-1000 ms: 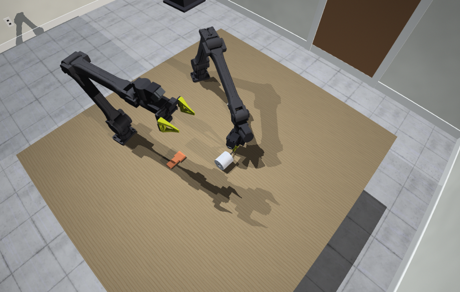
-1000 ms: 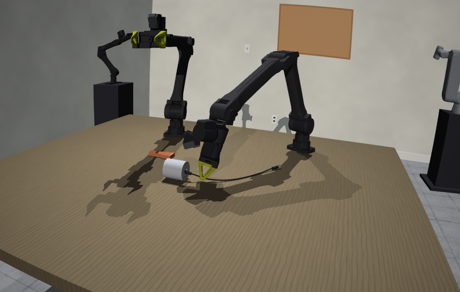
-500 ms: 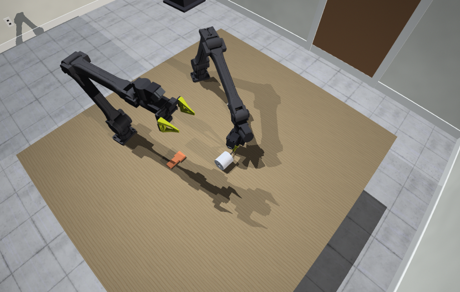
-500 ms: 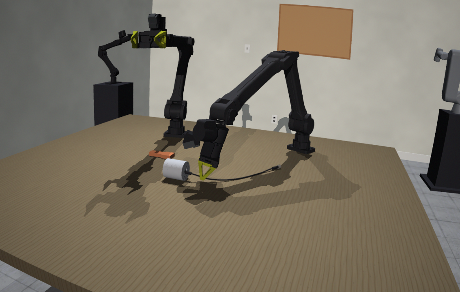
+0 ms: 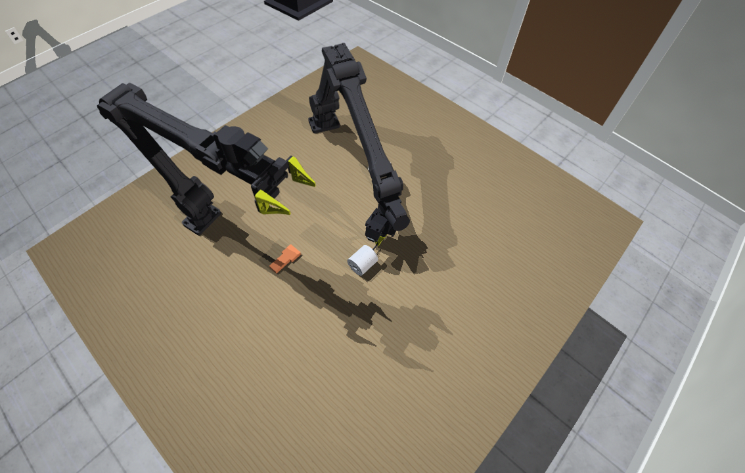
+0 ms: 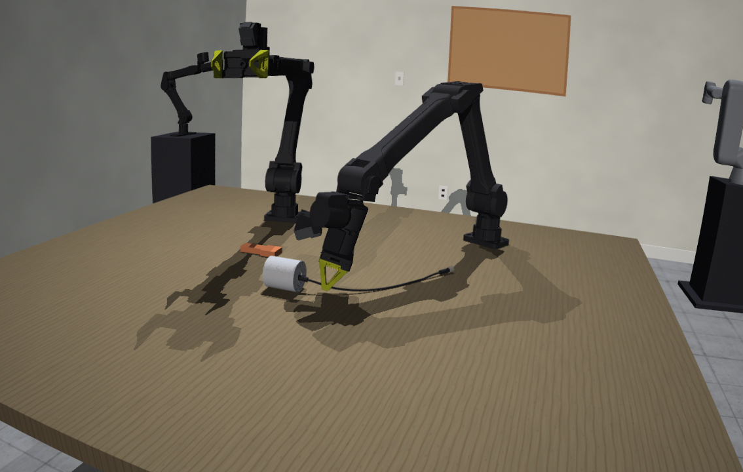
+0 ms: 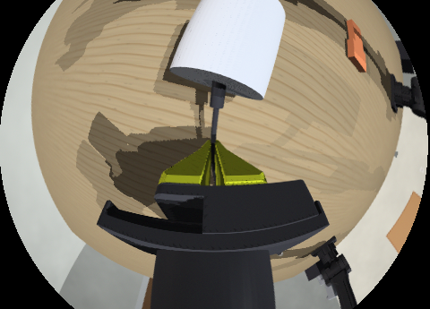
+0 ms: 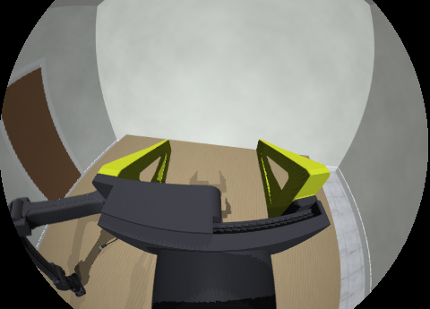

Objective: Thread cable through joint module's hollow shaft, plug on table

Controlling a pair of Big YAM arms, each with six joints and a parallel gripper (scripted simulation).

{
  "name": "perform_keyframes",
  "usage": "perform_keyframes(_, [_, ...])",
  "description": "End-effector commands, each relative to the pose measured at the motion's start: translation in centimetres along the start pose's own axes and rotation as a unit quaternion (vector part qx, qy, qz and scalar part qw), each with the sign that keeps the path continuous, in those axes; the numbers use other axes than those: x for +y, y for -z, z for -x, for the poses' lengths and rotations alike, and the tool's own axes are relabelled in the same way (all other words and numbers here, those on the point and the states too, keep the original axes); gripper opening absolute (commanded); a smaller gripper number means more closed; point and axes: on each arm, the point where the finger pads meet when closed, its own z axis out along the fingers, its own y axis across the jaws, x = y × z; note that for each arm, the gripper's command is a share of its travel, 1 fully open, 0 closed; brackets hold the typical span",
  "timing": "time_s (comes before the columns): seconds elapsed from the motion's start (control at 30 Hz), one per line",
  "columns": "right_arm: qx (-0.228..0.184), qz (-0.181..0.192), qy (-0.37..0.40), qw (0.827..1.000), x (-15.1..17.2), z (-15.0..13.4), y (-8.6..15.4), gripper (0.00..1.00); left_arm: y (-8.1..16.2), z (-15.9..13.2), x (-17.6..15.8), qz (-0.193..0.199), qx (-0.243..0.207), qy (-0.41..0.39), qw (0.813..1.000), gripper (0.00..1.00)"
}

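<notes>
The white joint module [image 5: 362,259] [image 6: 282,274] [image 7: 233,40] lies on its side. A dark connector [image 6: 304,278] [image 7: 218,96] on one cable end sits partly in its shaft opening; its tip is hidden. No cable shows out of the opposite face. My left gripper [image 5: 377,250] [image 6: 325,287] [image 7: 212,145] is shut on the black cable [image 6: 386,289] [image 7: 215,121] just behind that connector, low over the table. The cable curves away to its far end connector [image 6: 449,269] near the left arm's base. My right gripper [image 5: 302,198] [image 6: 237,64] [image 8: 213,144] is open and empty, high above the table.
An orange stepped block [image 5: 286,259] [image 6: 261,250] [image 7: 356,47] lies on the wooden table [image 5: 234,364] [image 6: 421,398], between the right arm's base and the module. Other small arms stand on black pedestals [image 6: 182,167] [image 6: 727,240] beyond the table.
</notes>
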Motion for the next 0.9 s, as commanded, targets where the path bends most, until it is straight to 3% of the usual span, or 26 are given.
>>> perform_keyframes(0.0, [-0.017,-0.006,-0.004,1.0,-0.6,2.4,-0.2,0.96,1.1,3.5,1.3,0.017,-0.016,-0.01,1.0,0.0])
perform_keyframes(0.53, [-0.017,-0.006,-0.004,1.0,-0.6,2.4,-0.2,0.96,1.2,4.0,2.1,0.019,-0.016,-0.001,1.0,0.0])
perform_keyframes(0.87, [-0.017,-0.006,-0.004,1.0,-0.6,2.4,-0.2,0.96,1.0,5.9,1.2,0.017,-0.016,-0.01,1.0,0.0])
